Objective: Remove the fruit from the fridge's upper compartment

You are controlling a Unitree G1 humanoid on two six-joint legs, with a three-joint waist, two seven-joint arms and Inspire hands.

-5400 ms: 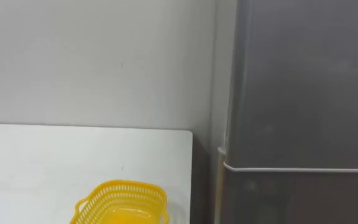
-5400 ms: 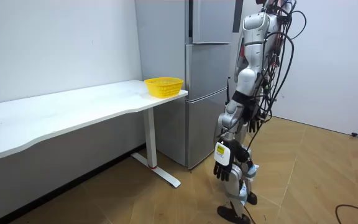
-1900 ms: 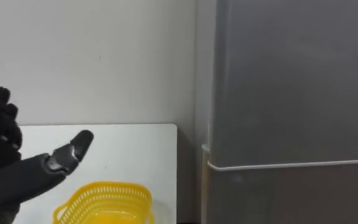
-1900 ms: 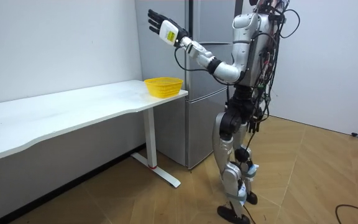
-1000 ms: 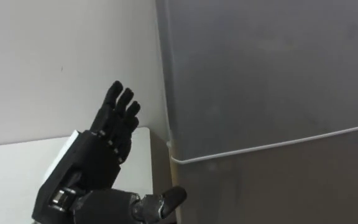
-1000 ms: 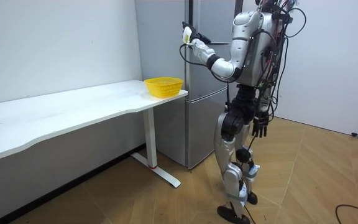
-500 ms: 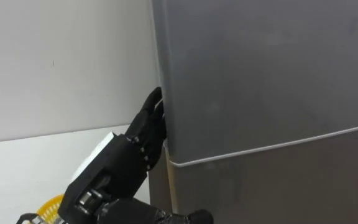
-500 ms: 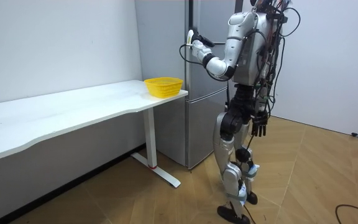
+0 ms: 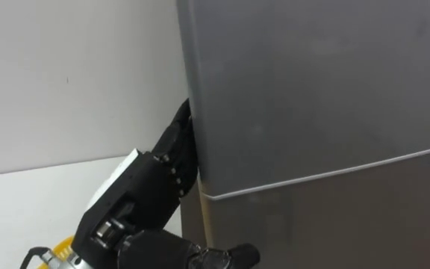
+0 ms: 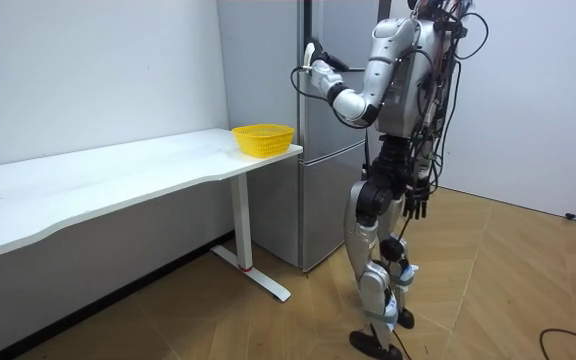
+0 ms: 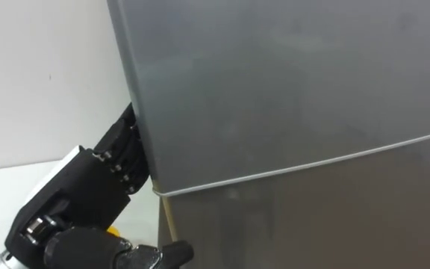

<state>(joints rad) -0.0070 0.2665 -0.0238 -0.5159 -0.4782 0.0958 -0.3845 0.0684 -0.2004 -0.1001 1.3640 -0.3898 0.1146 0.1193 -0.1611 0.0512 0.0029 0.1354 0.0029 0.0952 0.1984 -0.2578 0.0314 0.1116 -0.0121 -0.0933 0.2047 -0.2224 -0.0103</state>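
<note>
The grey upper fridge door stands closed right in front of me, with a pale seam above the lower door. My left hand is raised from the lower left and its front reaches in behind that door's left edge, between the fridge and the wall. The right eye view shows the same hand against the door's side. In the room view I stand upright facing the fridge, left hand up at the door's edge. My right hand hangs relaxed by my hip.
A white table runs along the wall on the fridge's left, its end close to the fridge. A yellow basket stands on that end; its rim peeks out under my left arm. Wooden floor lies behind me.
My left hand went from in front of the wall to the upper door's left edge and has risen a little there. The right hand has stayed hanging.
</note>
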